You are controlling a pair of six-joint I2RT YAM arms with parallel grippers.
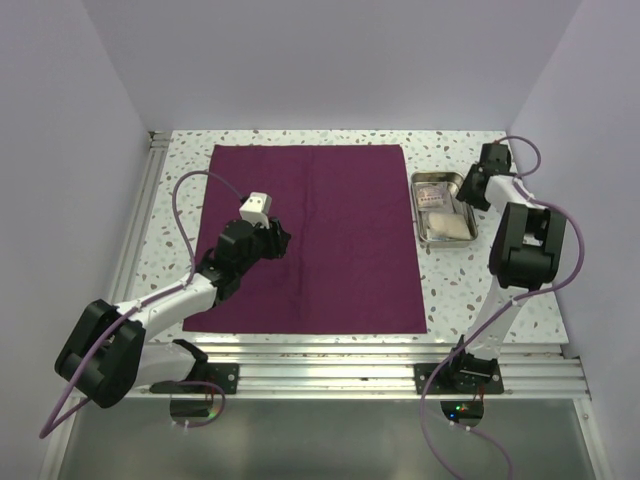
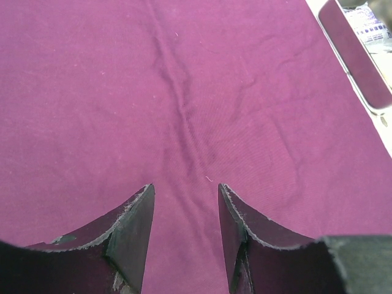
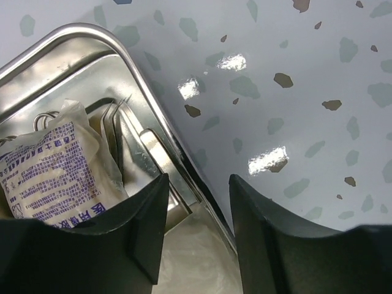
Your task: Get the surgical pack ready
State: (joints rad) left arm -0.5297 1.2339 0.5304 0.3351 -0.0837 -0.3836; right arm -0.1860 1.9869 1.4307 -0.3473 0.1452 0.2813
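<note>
Both open and empty: right gripper [image 3: 197,179] over steel tray [image 3: 92,29] rim may knock it, left gripper [image 2: 185,188] may wrinkle plum drape [image 2: 245,92].

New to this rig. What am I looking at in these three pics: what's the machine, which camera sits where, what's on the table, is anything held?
Two small robot arms are bolted at the near edge of a speckled table. Each arm ends in a two-finger gripper. The wide picture comes from a fixed camera above and behind the arms. The other two come from cameras on the wrists, so the dark wedges at the bottom are each arm's own fingers. A plum drape lies spread flat on the table. To its right is a steel tray holding a printed packet and some metal instruments. The left gripper is over the drape and the right gripper is over the tray's rim. Both are open and hold nothing.
</note>
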